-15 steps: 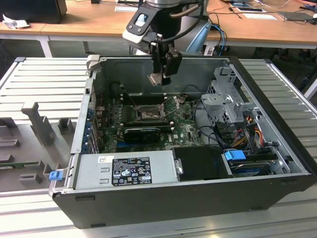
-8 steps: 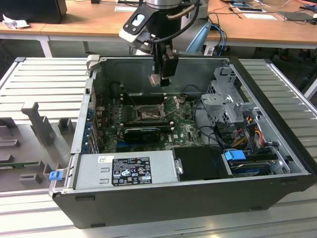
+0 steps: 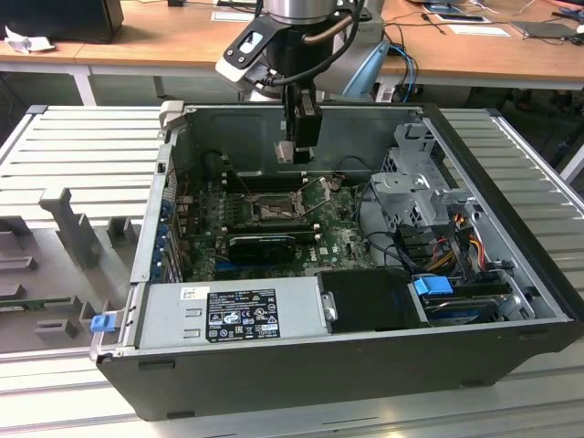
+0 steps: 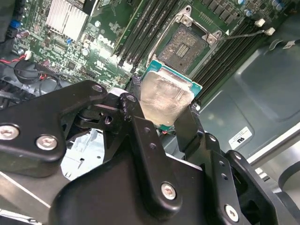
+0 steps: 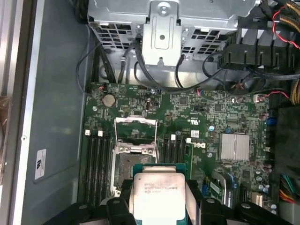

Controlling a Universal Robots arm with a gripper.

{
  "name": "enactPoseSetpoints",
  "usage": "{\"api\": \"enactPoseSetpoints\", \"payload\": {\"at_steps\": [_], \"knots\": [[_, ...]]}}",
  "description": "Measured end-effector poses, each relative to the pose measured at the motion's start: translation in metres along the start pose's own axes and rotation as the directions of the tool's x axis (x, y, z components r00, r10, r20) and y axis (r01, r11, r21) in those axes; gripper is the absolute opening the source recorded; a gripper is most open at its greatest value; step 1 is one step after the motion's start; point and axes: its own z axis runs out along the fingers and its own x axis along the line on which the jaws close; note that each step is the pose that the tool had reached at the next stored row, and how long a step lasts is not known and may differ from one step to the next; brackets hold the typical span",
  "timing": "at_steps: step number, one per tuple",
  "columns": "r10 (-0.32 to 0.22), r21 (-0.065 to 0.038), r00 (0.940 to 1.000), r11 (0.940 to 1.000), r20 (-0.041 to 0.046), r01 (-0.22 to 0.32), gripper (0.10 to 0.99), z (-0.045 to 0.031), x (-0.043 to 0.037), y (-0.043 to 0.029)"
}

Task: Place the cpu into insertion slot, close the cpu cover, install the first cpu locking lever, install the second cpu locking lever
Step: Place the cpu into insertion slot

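**cpu (image 4: pixel 166 98) held above insertion slot (image 4: pixel 187 47)**

The gripper (image 4: pixel 158 110) pinches the cpu between its two black fingers, and the pale face shows in both wrist views. In the exterior view the chip hangs at about 12 o'clock from the slot, apart from it. The cpu cover (image 5: pixel 136 120) stands flipped open. All of this is inside the computer case (image 3: pixel 301 365).

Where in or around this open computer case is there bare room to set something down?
Free: the ribbed grey table on the exterior view's right of the black computer case. Crowded: the silver drive cage and cables, and around the square black insertion slot near the black gripper holding the square silvery cpu.
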Motion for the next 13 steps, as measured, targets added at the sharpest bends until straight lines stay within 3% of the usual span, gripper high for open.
{"api": "enactPoseSetpoints", "payload": {"at_steps": [13], "knots": [[0.007,0.002,1.0,1.0,0.0,-0.007,0.529,0.0128,-0.0002,-0.0009]]}}
